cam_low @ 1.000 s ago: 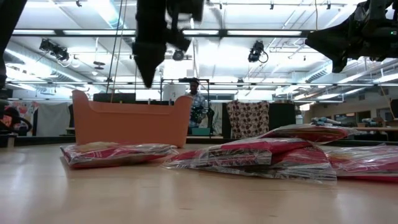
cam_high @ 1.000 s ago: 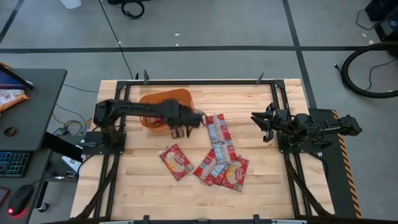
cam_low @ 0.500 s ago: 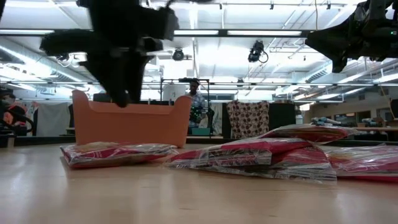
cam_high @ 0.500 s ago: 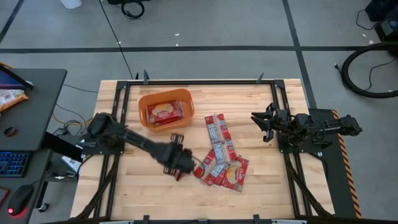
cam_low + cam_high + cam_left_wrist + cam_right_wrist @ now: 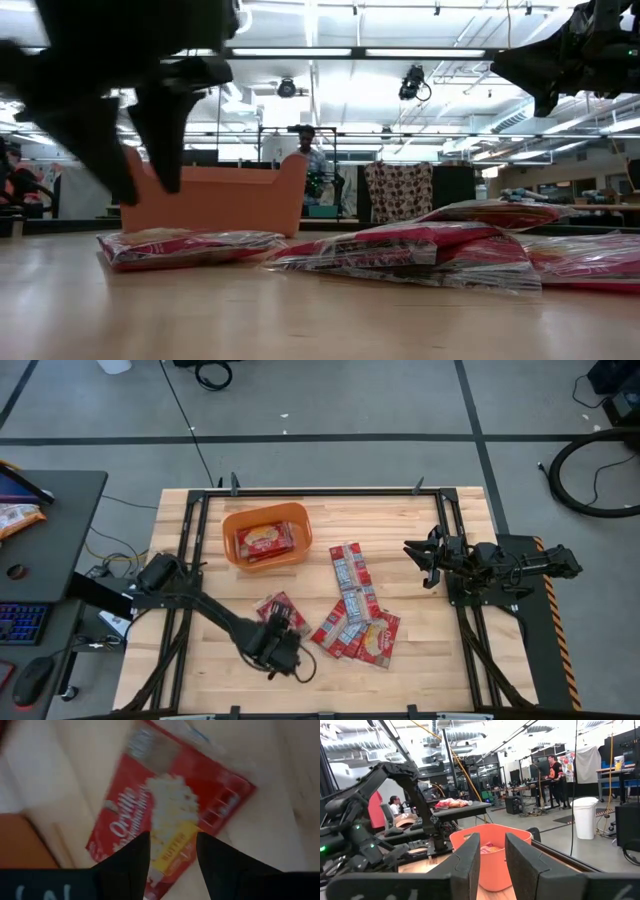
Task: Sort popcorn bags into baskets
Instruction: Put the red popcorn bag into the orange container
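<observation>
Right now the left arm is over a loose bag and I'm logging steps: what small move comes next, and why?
Probably lower the left gripper straight down. Its fingers stand open over the lone popcorn bag, which lies flat on the table, apart from the pile and outside the basket.

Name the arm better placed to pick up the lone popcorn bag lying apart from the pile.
Left. Its open end effector hangs right over that lone popcorn bag, fingers straddling it in the wrist view. The right end effector waits at the table's far side.
</observation>
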You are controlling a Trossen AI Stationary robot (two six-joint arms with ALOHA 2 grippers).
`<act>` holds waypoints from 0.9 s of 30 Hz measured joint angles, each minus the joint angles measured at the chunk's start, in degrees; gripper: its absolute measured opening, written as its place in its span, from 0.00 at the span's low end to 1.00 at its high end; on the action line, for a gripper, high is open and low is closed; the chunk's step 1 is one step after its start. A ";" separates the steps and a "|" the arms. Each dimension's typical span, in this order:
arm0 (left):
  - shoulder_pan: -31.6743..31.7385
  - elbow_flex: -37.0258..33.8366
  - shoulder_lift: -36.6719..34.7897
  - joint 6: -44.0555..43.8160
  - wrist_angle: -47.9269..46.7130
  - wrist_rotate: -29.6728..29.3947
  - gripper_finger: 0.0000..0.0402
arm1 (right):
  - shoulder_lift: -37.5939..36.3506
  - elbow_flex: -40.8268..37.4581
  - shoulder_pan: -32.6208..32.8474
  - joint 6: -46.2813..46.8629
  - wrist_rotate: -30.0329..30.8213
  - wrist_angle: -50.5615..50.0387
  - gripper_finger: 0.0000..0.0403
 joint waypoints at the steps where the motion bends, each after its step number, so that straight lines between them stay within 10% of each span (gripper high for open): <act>1: -0.68 -0.02 0.63 1.46 -0.07 -0.02 0.41 | 0.00 0.00 0.00 0.00 0.02 -0.12 0.24; 21: -2.46 -4.71 5.69 7.02 -4.67 -4.33 0.41 | 0.00 0.00 0.02 -0.02 0.02 0.04 0.24; 27: -2.38 -6.08 5.53 6.93 -3.30 -4.20 0.26 | 0.00 0.00 0.00 -0.02 0.04 0.01 0.24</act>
